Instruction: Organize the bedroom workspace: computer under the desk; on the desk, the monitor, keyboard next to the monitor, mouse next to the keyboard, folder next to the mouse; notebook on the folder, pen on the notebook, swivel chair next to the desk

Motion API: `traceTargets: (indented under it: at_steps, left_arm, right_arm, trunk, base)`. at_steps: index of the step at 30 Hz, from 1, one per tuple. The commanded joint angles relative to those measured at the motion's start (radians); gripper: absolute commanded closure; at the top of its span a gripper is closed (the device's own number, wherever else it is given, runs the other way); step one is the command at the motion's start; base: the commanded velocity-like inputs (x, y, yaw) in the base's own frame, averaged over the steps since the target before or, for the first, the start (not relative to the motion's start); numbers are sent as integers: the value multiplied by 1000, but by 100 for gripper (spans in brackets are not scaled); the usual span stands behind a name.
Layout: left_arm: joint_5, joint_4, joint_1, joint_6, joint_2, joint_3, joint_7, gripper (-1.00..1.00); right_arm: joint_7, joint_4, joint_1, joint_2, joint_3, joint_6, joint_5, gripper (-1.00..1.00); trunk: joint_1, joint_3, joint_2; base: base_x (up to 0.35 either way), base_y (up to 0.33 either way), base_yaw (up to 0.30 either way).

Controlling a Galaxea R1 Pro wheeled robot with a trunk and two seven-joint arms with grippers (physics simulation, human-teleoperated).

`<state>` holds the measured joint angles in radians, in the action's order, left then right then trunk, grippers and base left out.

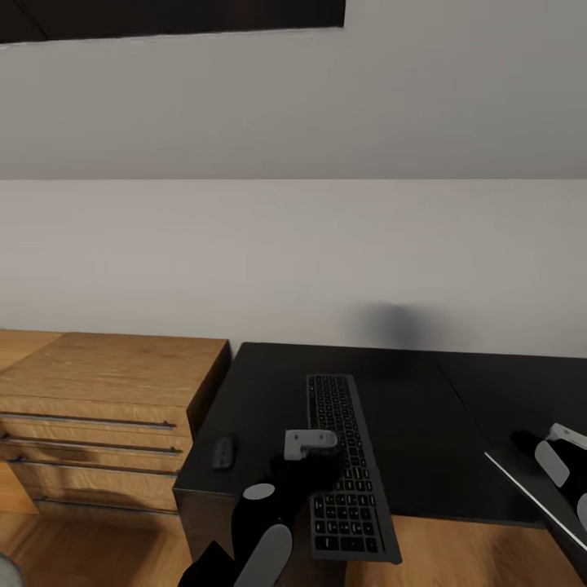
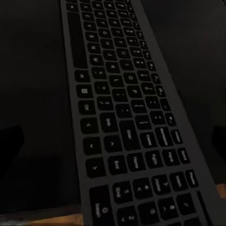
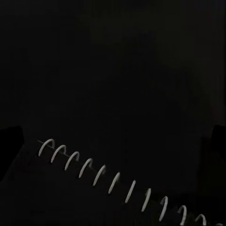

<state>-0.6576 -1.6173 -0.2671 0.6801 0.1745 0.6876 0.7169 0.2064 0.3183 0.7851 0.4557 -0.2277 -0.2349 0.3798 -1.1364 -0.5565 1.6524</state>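
The long dark-grey keyboard (image 1: 346, 456) lies lengthwise on the black desk (image 1: 424, 424), its near end overhanging the front edge. My left gripper (image 1: 319, 466) hovers over the keyboard's near left part. In the left wrist view the keyboard (image 2: 127, 127) runs between the dark fingers (image 2: 10, 141), which stand wide open. The small black mouse (image 1: 224, 451) rests left of the keyboard near the desk's corner. My right gripper (image 1: 548, 456) is at the right edge, above a dark flat slab with a pale edge (image 1: 534, 501). The right wrist view shows the notebook's white spiral (image 3: 108, 181) under open fingers (image 3: 9, 139).
A light-wood chest (image 1: 106, 383) with long bar handles stands against the desk's left side. A plain white wall (image 1: 293, 244) backs both. Wood floor (image 1: 98, 546) shows below the chest and the desk's front edge.
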Motion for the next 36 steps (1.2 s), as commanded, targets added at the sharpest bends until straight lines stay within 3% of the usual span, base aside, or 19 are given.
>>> traceTargets:
  at_steps: [1, 36]
  left_arm:
    - [-10, -1, -1, 1, 0, 1, 10, -100]
    - [-10, -1, -1, 1, 0, 5, 10, -100]
  right_arm:
    - [5, 2, 0, 0, 1, -4, 10, -100]
    - [5, 2, 1, 0, 2, -4, 10, -100]
  trunk:
    - [0, -1, 1]
    - [0, -1, 1]
  base:
    - [-99, 133, 0]
    - [-9, 69, 0]
